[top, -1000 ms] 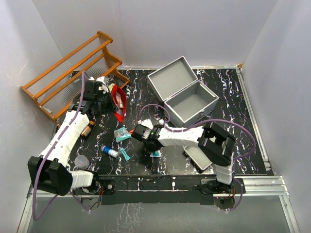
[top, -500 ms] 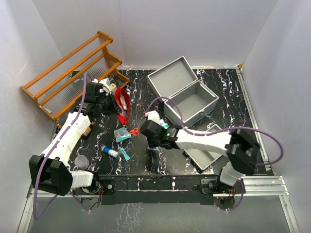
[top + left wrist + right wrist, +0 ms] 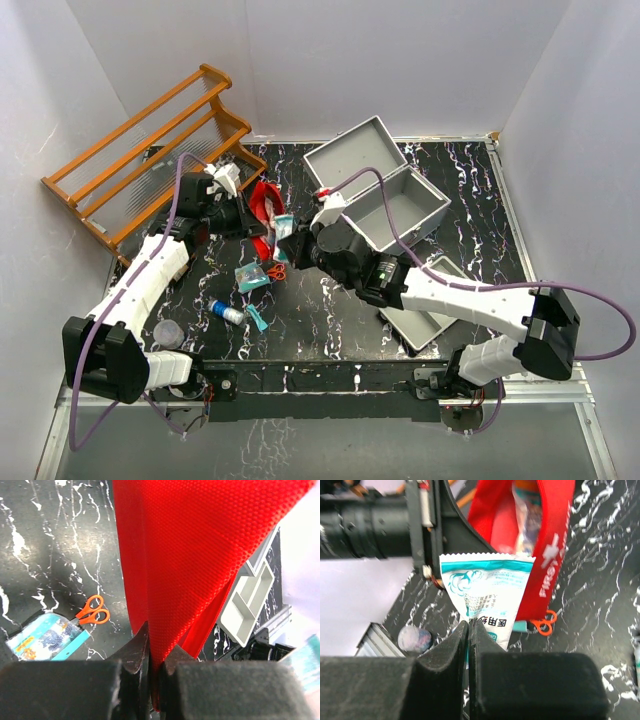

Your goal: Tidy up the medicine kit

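Red pouch: white cross, with "FIRST" in white down its edge, the rest cut off. White sachet: teal print, Chinese characters starting 医用; smaller lines unreadable.

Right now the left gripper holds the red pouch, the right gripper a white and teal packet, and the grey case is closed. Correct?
No: the top view shows the grey case open. The left gripper does hold the red pouch, the right gripper the packet.

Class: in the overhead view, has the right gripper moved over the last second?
Yes. The right gripper, shut on a packet, moved away from the table's near edge toward the far side, ending level with the medicine kit.
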Action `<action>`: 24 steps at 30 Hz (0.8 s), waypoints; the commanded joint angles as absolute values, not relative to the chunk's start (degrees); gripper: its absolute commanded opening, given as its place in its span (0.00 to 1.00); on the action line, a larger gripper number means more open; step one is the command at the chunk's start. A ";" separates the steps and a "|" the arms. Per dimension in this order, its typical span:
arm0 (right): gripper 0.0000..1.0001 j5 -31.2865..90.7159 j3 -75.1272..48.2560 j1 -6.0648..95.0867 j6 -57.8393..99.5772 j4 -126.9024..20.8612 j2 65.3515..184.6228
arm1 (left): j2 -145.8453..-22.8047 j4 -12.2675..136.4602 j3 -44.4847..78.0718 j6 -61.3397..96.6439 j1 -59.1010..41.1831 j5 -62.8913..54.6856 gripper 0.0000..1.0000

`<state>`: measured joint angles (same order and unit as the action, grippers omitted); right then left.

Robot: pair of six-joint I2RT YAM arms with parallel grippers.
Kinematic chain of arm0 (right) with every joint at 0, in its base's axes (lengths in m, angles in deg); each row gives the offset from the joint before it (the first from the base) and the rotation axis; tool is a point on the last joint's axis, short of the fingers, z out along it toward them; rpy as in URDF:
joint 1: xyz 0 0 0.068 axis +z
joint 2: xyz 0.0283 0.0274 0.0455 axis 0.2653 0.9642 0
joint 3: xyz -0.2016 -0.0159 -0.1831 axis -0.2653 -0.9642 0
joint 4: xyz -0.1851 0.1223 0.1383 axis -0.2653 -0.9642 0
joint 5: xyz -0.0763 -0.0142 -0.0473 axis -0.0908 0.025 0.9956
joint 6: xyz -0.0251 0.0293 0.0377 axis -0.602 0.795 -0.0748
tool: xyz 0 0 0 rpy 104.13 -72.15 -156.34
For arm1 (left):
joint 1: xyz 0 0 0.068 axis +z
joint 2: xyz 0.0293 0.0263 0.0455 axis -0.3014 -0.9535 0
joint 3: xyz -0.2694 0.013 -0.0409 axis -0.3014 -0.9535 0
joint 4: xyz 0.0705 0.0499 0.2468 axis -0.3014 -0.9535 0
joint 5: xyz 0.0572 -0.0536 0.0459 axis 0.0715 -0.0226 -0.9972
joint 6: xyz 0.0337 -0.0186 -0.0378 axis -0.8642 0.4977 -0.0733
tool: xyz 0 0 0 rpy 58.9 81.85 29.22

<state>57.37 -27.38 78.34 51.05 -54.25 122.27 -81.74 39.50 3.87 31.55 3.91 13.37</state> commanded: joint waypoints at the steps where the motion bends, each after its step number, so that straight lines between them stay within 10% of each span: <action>1: 0.00 58.32 -21.83 77.21 46.75 -43.45 123.10 | -79.20 42.13 3.69 30.47 3.82 19.88 0.00; 24: 0.00 36.83 -16.46 65.38 36.73 -41.97 130.22 | -78.87 41.38 3.86 26.20 3.82 27.36 0.00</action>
